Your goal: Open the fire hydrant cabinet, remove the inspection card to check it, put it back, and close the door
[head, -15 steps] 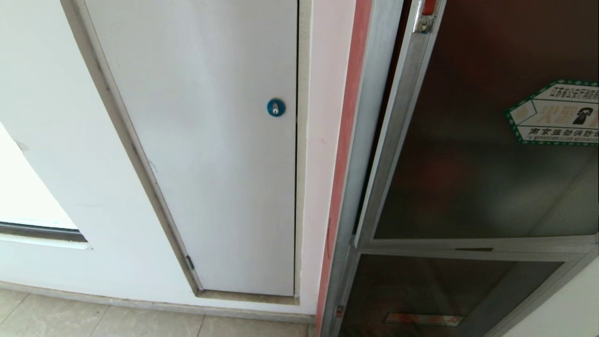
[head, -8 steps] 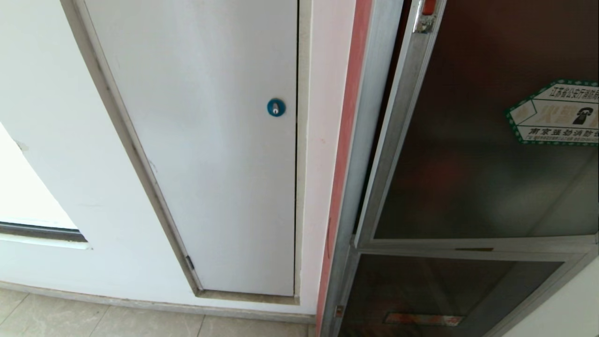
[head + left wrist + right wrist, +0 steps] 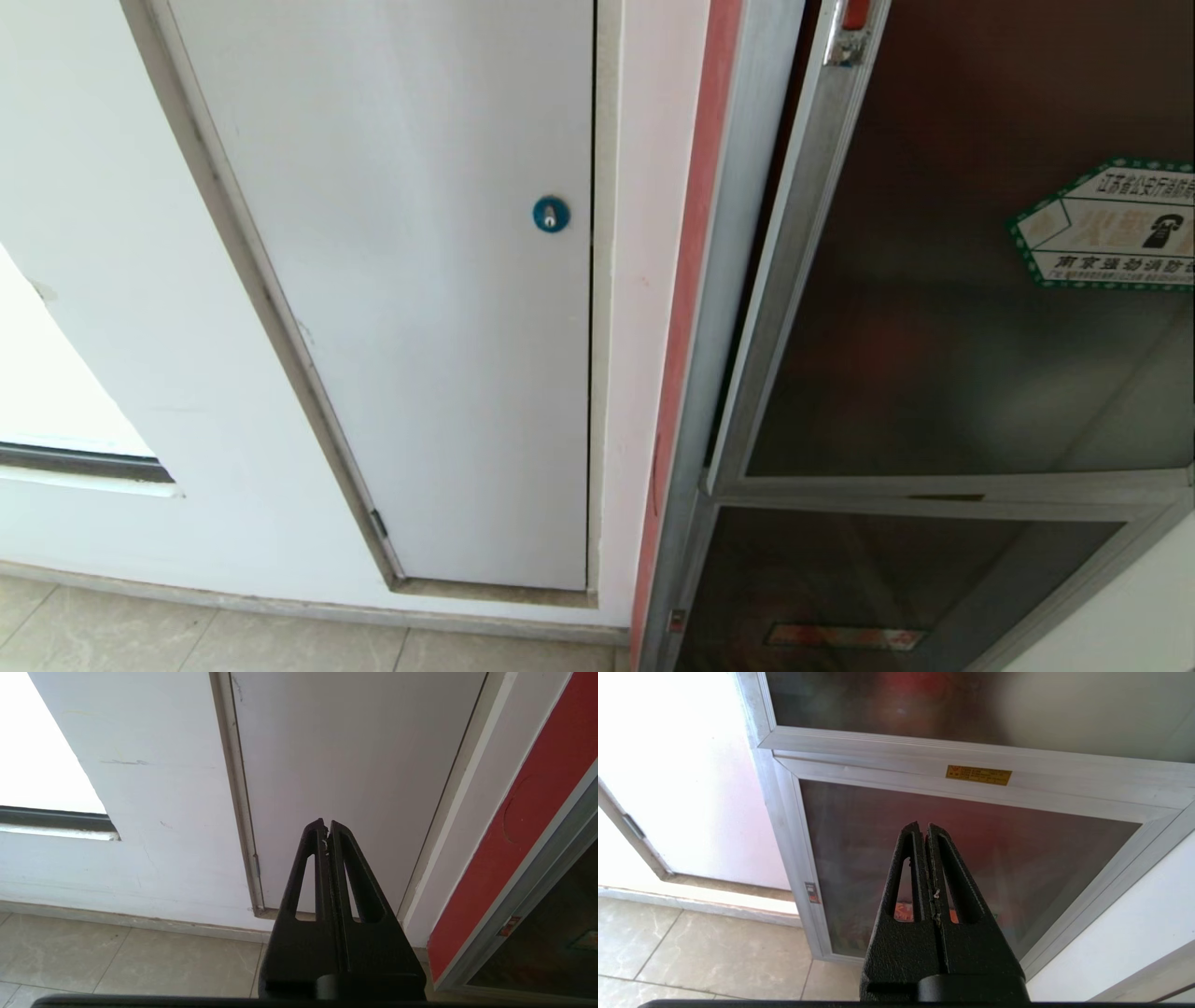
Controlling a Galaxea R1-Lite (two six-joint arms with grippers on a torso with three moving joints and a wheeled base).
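Observation:
The fire hydrant cabinet (image 3: 738, 280) stands at the right of the head view, silver-framed with red edging. Its upper glass door (image 3: 934, 308) carries a green-bordered hexagonal sticker (image 3: 1111, 224) and stands slightly ajar at its left edge, with a latch (image 3: 850, 37) near the top. The inspection card is out of view. Neither arm shows in the head view. My right gripper (image 3: 923, 828) is shut and empty, low before the lower glass panel (image 3: 859, 844). My left gripper (image 3: 325, 825) is shut and empty, facing the white panel door (image 3: 350, 756).
A white panel door (image 3: 420, 280) with a blue lock (image 3: 551, 214) fills the wall left of the cabinet. Beige floor tiles (image 3: 233, 644) run along the wall's foot. A window sill (image 3: 84, 467) is at the far left. A yellow label (image 3: 978, 775) sits on the cabinet's middle rail.

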